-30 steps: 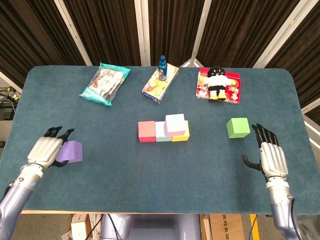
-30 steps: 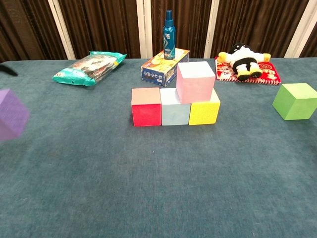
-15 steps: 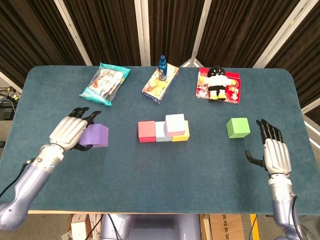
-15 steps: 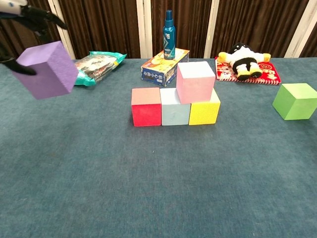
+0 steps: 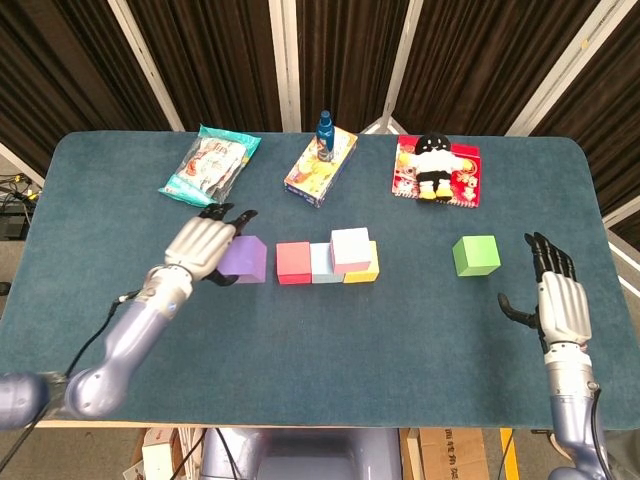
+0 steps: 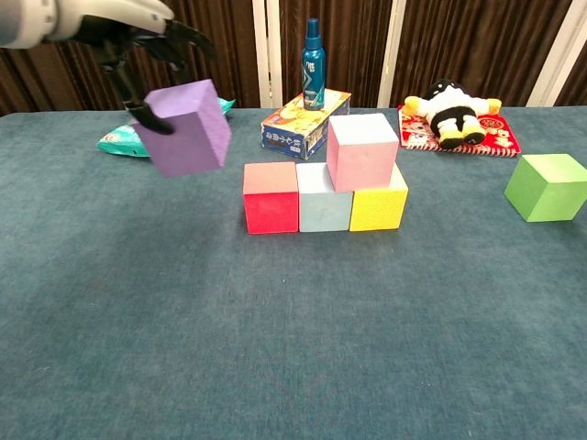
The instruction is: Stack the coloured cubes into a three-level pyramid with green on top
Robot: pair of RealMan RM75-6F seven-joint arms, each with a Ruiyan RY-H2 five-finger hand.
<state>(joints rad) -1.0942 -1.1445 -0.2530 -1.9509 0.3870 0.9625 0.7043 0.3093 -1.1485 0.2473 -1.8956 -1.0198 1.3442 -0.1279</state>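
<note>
Six cubes [image 5: 336, 258], one bottle [image 5: 325, 135], one plush toy [image 5: 434, 166].

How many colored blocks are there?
6. Red cube, pale blue cube and yellow cube sit in a row, pink cube on top, purple cube in the left hand, green cube alone at right.

purple cube [image 6: 184, 126]; green cube [image 6: 552, 187] — plain

— Base row? Red cube [image 6: 271, 199], pale blue cube [image 6: 324, 199], yellow cube [image 6: 378, 206], side by side, touching, on the table [image 6: 293, 348].

— Second level? Pink cube [image 6: 361, 151], straddling blue and yellow.

— Purple cube [image 6: 182, 126]? Tilted, aloft left of the red, held.

— Green cube [image 6: 547, 187]? Well right, apart.
</note>
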